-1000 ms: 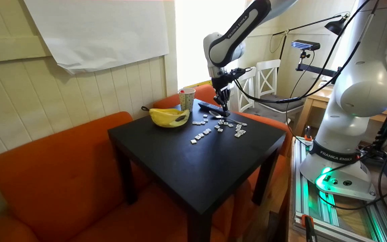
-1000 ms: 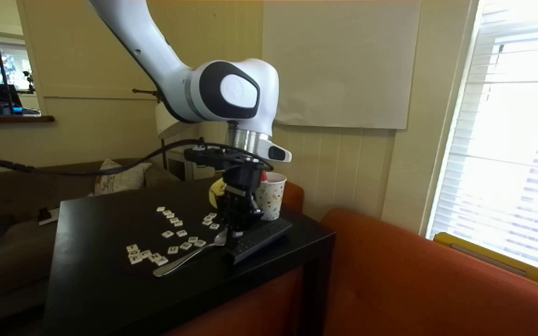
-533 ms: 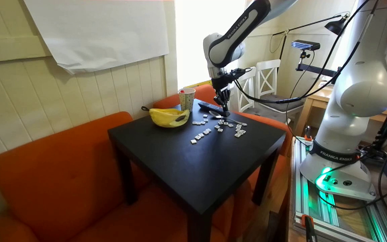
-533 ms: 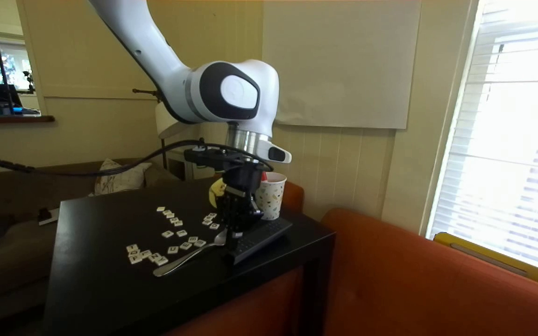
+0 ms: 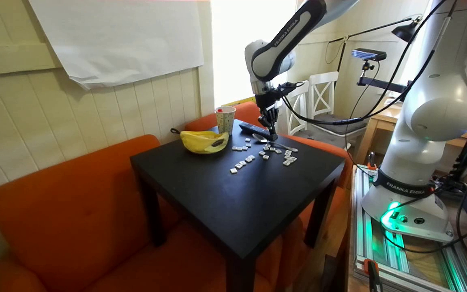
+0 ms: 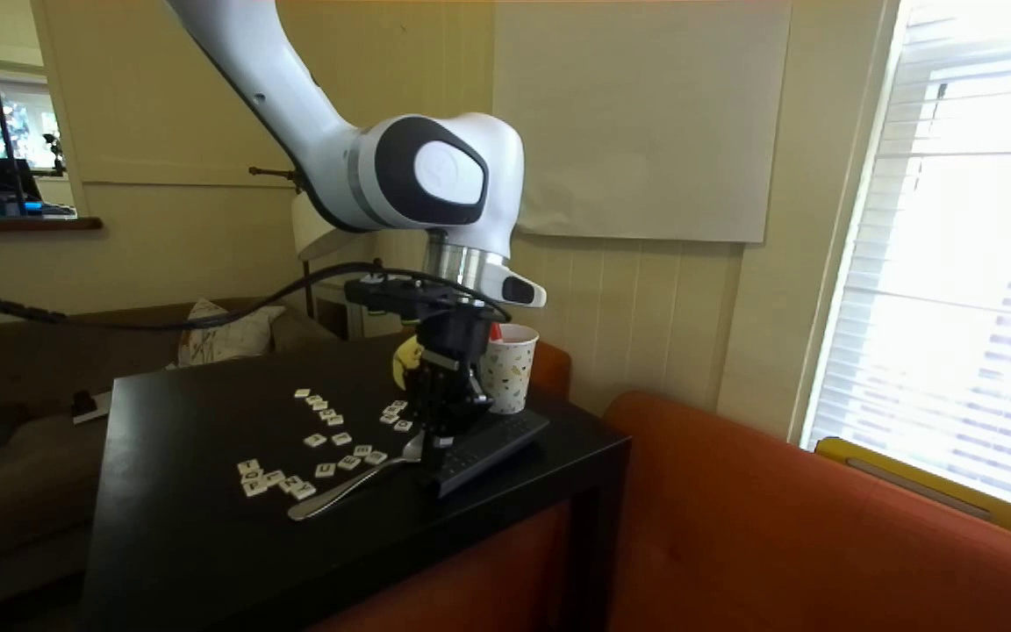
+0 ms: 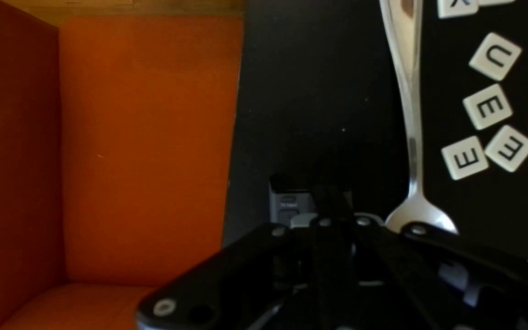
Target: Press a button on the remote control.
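A long dark remote control (image 5: 253, 129) lies flat near the table's corner. It also shows in an exterior view (image 6: 498, 444). In the wrist view the remote's near end (image 7: 285, 205) shows, with a small button marked like "TV Input"; the gripper hides the rest. My gripper (image 5: 273, 134) points straight down over that end of the remote. Its fingers are together with nothing seen between them, also in an exterior view (image 6: 439, 449) and in the wrist view (image 7: 331, 197). The tips are at or just above the remote's surface; I cannot tell whether they touch a button.
A spoon (image 6: 339, 496) lies close beside the remote, its bowl near the gripper. Several white letter tiles (image 5: 266, 154) are spread on the black table (image 5: 233, 202). A patterned cup (image 6: 508, 369) and a yellow banana-shaped pouch (image 5: 204, 142) stand beyond. The table edge runs near the remote.
The arm and gripper have shifted only very slightly. The remote, spoon and tiles have not visibly moved, and the fingers stay together.
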Robot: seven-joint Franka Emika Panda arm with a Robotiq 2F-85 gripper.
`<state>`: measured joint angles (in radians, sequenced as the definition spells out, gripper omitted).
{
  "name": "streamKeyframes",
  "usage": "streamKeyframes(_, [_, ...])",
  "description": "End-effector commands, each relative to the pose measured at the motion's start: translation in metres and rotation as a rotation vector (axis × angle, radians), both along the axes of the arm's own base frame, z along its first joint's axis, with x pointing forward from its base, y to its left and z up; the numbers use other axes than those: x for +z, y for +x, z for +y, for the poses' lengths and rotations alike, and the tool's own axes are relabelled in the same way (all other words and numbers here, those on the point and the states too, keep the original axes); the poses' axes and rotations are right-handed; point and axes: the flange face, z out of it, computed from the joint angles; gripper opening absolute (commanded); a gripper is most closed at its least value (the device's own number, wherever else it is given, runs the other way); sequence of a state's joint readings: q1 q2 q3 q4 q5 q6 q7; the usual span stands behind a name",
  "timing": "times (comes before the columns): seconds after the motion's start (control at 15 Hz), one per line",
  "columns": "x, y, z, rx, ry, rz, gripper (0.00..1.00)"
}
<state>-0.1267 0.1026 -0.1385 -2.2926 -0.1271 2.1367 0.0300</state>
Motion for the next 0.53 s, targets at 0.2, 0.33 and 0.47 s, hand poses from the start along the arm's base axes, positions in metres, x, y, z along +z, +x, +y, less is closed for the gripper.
streamKeyframes(0.2, [0.0036, 0.0037, 0.0036, -0.013, 0.001, 0.005, 0.00])
streamKeyframes(0.33, [0.0038, 0.0040, 0.0045, -0.011, 0.000, 0.005, 0.00])
streamKeyframes(0.47, [0.0040, 0.0038, 0.0051, -0.011, 0.001, 0.007, 0.00])
